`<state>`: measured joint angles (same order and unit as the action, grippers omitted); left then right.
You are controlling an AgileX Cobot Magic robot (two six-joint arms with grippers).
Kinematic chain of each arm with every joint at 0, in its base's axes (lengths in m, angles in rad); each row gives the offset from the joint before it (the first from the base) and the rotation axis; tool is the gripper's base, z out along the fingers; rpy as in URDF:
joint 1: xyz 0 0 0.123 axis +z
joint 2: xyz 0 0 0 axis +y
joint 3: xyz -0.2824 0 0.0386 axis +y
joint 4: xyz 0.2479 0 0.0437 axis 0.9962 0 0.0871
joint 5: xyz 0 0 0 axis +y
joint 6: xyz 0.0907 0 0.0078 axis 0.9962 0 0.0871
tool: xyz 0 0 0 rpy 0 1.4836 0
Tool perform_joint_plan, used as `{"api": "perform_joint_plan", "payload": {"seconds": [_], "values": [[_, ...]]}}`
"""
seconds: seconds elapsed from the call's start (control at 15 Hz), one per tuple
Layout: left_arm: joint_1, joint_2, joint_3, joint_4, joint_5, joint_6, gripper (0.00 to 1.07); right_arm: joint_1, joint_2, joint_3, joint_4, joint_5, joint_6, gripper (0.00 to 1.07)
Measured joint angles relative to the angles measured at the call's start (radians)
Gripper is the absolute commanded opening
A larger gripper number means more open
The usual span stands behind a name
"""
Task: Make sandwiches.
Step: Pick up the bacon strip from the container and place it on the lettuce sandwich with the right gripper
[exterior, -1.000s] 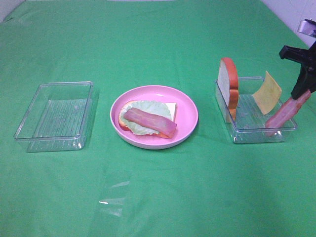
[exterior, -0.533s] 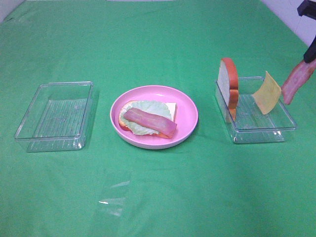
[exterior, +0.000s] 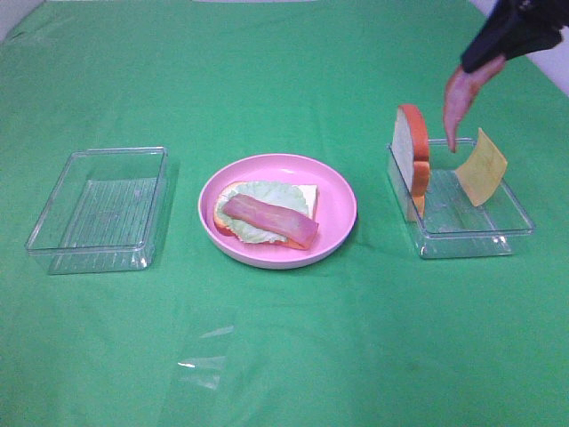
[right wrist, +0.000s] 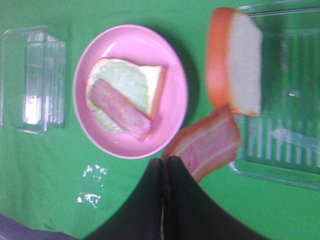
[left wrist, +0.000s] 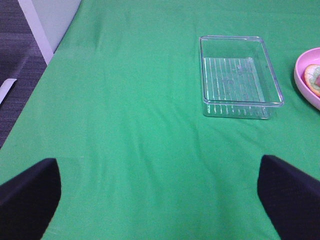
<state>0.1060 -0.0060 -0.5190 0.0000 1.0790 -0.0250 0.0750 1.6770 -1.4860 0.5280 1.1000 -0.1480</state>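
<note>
the right pincer [exterior: 478, 60] is closed tight on the top end of 1 bacon strip [exterior: 455, 107]. the strip hangs from it in the air at the far right of the bench [exterior: 284, 347]. in the high view its loose end shows between the upright bread slice [exterior: 412, 153] and the cheese square [exterior: 481, 166], over the right tray [exterior: 471, 238]. how high it hangs over the tray is hard to judge. in the right wrist view the closed pincer [right wrist: 164, 162] pinches 1 end of the strip [right wrist: 206, 146] just beside the bread slice [right wrist: 235, 60].

the left pincer [left wrist: 160, 200] stands wide open and holds nothing, over green cloth with the left tray [left wrist: 240, 75] beyond it. only the dark tips of its fingers [left wrist: 30, 200] show.

the right pincer's body is cut off at the top right edge of the high view. the right wrist view is soft, and the pink plate [left wrist: 307, 75] is clipped in the left wrist view.

the held strip is pink-red with paler streaks and bends limply. on the pink plate, at the middle of the bench, a bottom bread slice [exterior: 308, 193] carries a pale green lettuce leaf [exterior: 265, 194] and a second bacon strip [exterior: 269, 220] laid flat across it.
</note>
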Motion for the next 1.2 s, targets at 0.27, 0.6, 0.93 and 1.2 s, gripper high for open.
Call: {"api": "perform_joint_plan", "payload": {"seconds": [0.27, 0.6, 0.93, 1.2], "values": [[0.0, 0.0, 0.0, 0.0, 0.0, 0.0, 1.0, 0.301, 0.027, 0.0, 0.015, -0.166, -0.001, 0.0], [0.0, 0.0, 0.0, 0.0, 0.0, 0.0, 1.0, 0.441, 0.166, 0.0, 0.02, -0.307, -0.001, 0.0], [0.0, 0.0, 0.0, 0.0, 0.0, 0.0, 1.0, 0.442, 0.317, 0.0, 0.096, -0.397, -0.03, 0.0], [0.0, 0.0, 0.0, 0.0, 0.0, 0.0, 1.0, 0.442, 0.388, 0.0, 0.093, -0.493, -0.117, 0.0]]}}
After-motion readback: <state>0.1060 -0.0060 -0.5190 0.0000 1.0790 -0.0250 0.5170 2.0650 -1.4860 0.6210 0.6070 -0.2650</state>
